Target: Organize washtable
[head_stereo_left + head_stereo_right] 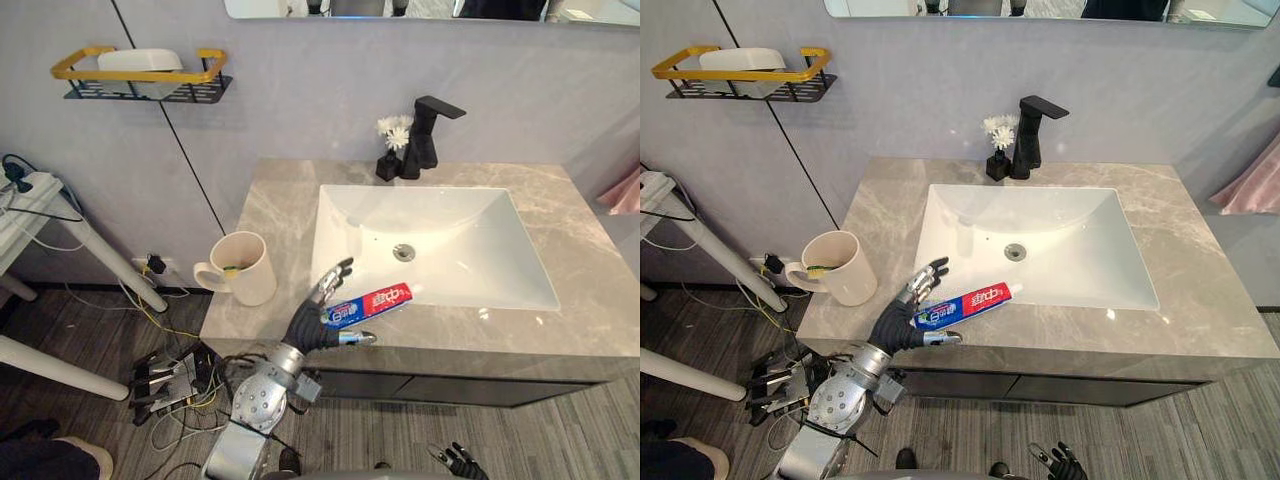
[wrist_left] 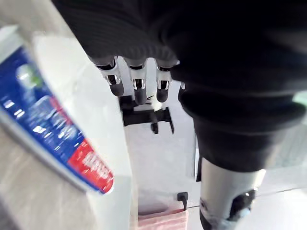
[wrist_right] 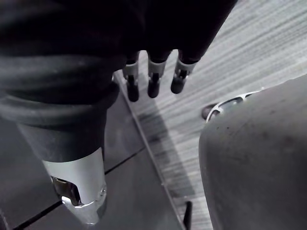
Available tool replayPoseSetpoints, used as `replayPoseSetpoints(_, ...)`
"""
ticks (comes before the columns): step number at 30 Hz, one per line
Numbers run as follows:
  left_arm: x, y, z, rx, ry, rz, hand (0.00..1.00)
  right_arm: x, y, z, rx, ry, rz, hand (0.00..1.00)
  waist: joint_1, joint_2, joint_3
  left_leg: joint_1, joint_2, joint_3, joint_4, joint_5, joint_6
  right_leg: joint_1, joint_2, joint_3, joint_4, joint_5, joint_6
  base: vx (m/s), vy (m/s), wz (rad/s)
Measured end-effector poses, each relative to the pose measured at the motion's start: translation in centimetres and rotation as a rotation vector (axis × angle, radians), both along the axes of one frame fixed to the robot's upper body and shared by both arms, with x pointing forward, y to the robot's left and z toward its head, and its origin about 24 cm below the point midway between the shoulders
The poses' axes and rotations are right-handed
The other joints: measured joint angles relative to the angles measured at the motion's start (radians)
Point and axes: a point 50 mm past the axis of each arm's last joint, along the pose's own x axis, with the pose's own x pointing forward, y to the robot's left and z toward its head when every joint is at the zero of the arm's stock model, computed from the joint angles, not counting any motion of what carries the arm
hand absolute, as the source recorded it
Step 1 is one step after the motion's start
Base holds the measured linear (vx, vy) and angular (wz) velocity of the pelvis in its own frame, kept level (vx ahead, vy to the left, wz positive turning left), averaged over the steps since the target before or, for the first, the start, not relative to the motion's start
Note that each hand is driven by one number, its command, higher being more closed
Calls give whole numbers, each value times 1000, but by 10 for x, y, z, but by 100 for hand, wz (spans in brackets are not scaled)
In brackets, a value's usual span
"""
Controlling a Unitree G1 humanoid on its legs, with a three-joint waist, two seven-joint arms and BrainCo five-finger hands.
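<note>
Left hand (image 1: 308, 324) is at the front edge of the counter (image 1: 590, 300), fingers straight and spread, thumb out. The toothpaste tube (image 1: 370, 303) lies on the front rim of the basin (image 1: 450, 230), between thumb and fingers, not visibly clasped. A cream mug (image 1: 240, 268) stands nearby on the counter. Right hand (image 1: 1060, 462) hangs low, relaxed and empty. Assessment: tidying barely begun, tube not yet grasped or put away.
</note>
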Motion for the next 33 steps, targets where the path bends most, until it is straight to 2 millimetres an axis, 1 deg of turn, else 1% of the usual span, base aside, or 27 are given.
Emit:
replayPoseSetpoints(2,-1,1,8,62,-70,41,0,0,0,0,5,-4,6,0,2,3,-1,0,0,-6,0,0,0,0,0,0,2,0,0,0,0,0)
replayPoseSetpoints(7,-2,-1,13,114,-115,60,0,0,-2,1,10,-8,17,0,2,12,1,-2,1,-16,0,0,1,-1,2,-1,4,0,0,0,0,0)
replayPoseSetpoints(12,-2,-5,10,204,-141,46,0,4,-5,2,8,-20,34,0,1,25,2,-8,-1,-19,0,3,-2,-16,6,-1,15,0,-1,0,0,0)
replayPoseSetpoints(13,-1,-8,7,227,-140,29,0,4,-6,2,6,-20,41,0,1,27,2,-3,-2,-21,0,5,-4,-15,7,-1,15,0,-1,0,0,0)
replayPoseSetpoints(15,5,-10,-7,303,-109,-4,0,6,-8,3,-1,-19,58,0,-1,33,2,-2,-1,-23,0,7,-5,-15,9,-3,16,0,-1,0,0,0)
replayPoseSetpoints(17,17,-9,-32,415,-40,-22,0,8,-9,3,-8,-15,77,0,-10,37,2,-2,-2,-25,0,9,-5,-15,8,-4,16,1,-2,0,0,0)
replayPoseSetpoints(18,19,-9,-39,451,-23,-25,0,9,-9,3,-6,-11,79,0,-13,37,2,-2,-2,-26,0,9,-5,-15,8,-5,16,1,-2,-20,11,3)
replayPoseSetpoints(19,24,-7,-50,504,14,-26,0,11,-8,3,-3,-11,80,0,-23,36,3,-3,-2,-28,0,9,-5,-15,7,-7,15,1,-2,0,0,0)
replayPoseSetpoints(20,27,-6,-53,531,20,-26,0,11,-8,3,-3,-11,82,0,-26,35,4,-3,-2,-28,0,9,-5,-16,7,-7,15,1,-2,0,0,0)
replayPoseSetpoints(23,38,-5,-49,602,-20,-22,0,14,-8,3,-9,-9,98,0,-30,34,9,-4,-3,-29,0,9,-5,-19,7,-8,13,1,-2,0,0,0)
replayPoseSetpoints(25,42,-4,-52,623,-8,-18,0,18,-7,3,-9,-18,100,0,-43,35,21,-4,-5,-33,0,9,-5,-19,5,-11,11,0,-2,5,8,5)
replayPoseSetpoints(26,43,-3,-51,627,-11,-10,0,20,-8,3,-11,-21,100,0,-50,36,26,-9,-6,-34,0,9,-5,-22,5,-13,9,0,-2,31,9,4)
replayPoseSetpoints(33,43,-3,-48,635,-38,-31,0,20,-12,4,-22,-17,84,0,-52,51,36,-17,-10,-36,1,9,-5,-21,7,-15,5,1,-2,42,2,2)
